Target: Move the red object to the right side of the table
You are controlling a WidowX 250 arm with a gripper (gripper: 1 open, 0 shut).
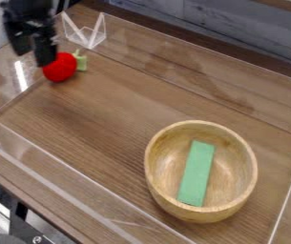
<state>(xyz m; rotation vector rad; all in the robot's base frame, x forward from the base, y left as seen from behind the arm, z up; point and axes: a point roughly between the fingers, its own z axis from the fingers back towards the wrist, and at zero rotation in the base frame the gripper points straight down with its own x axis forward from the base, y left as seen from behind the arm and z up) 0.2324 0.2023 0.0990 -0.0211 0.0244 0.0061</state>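
The red object [62, 68], a small round toy fruit with a green tip on its right, lies on the brown table [135, 105] near the far left corner. My black gripper [34, 51] hangs pointing down just above and to the left of it, its jaws open. One dark finger [49, 52] overlaps the fruit's upper left edge in this view. Nothing is held between the fingers.
A round wooden bowl [243, 186] with a flat green block [198, 172] inside stands at the near right. Low clear acrylic walls [20, 157] edge the tabletop. A clear folded piece [91, 31] stands just behind the fruit.
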